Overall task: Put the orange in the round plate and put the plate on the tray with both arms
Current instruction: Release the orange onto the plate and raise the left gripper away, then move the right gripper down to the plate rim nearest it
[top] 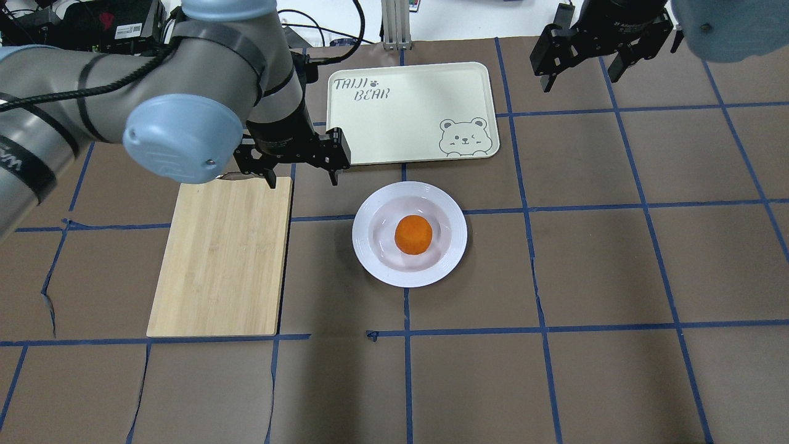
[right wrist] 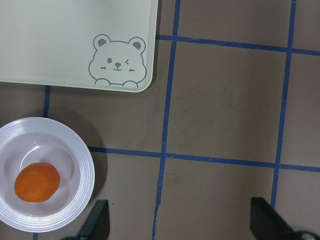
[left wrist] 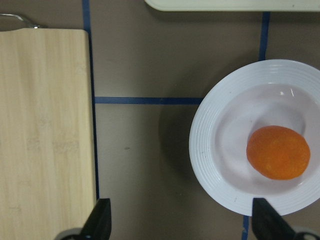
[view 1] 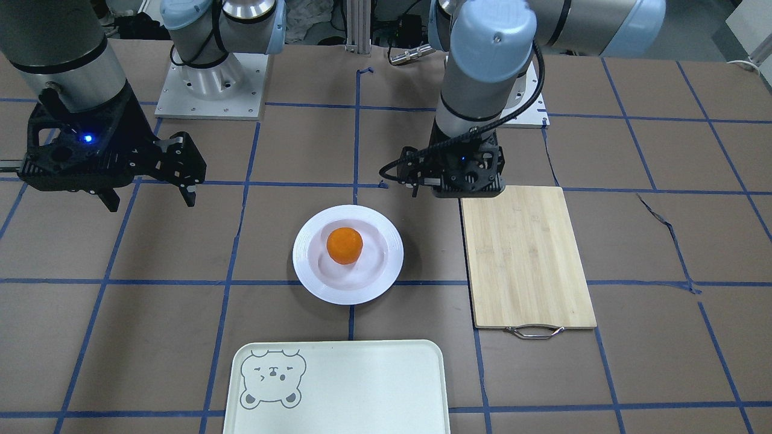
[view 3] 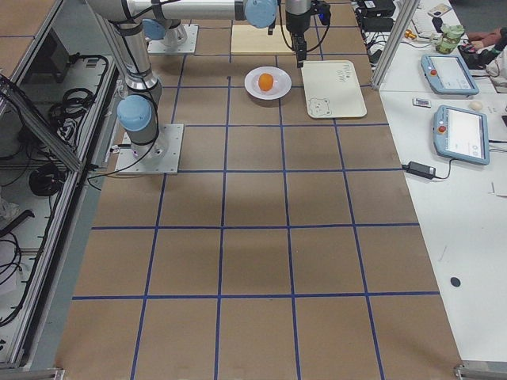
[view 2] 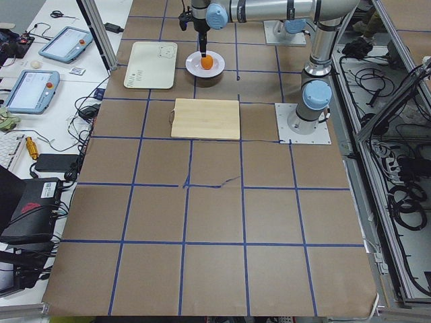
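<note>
Orange (top: 413, 234) in the sunken centre of the round plate (top: 368, 259), on the tabletop (top: 616, 246) just short of the tray (top: 400, 117). Left hand (top: 302, 183) open, empty, between plate and cutting board (top: 222, 259); right hand (top: 580, 84) open, empty, far right.

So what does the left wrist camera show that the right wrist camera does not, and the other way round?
Only the left wrist view shows the bamboo cutting board, with its metal handle at the top corner. Only the right wrist view shows the bear face in a corner of the tray. Both show the round plate with the orange in its sunken centre, part of the tray, and the brown table with blue tape lines. Each shows its own open gripper: left gripper, right gripper.
</note>
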Action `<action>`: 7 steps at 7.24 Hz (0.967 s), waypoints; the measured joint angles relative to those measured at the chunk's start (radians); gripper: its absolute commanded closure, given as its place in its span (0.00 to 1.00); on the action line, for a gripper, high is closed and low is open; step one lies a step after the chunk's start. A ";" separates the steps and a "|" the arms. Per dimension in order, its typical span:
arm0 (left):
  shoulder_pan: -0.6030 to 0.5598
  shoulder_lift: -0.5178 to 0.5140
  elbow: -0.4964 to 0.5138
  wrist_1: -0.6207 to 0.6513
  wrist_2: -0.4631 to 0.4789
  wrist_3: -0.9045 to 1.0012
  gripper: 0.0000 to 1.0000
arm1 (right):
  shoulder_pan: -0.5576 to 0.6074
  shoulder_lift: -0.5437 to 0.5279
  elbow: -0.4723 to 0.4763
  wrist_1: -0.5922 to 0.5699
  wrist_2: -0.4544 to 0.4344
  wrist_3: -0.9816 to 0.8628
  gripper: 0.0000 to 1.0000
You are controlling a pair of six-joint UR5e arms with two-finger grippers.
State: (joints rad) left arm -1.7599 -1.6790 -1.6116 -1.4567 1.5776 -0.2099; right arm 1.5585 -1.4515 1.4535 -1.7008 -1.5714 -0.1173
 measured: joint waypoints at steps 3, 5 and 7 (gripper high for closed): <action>0.007 0.095 0.019 0.000 -0.004 0.011 0.00 | -0.007 0.012 0.070 -0.051 0.093 0.000 0.00; 0.010 0.114 0.014 0.021 -0.003 0.023 0.00 | -0.012 0.018 0.288 -0.295 0.161 0.008 0.00; 0.027 0.118 0.016 0.023 -0.003 0.082 0.00 | -0.009 0.019 0.536 -0.577 0.220 0.098 0.00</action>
State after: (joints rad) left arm -1.7329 -1.5608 -1.5952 -1.4335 1.5743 -0.1278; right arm 1.5495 -1.4323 1.9892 -2.2773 -1.3513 -0.0190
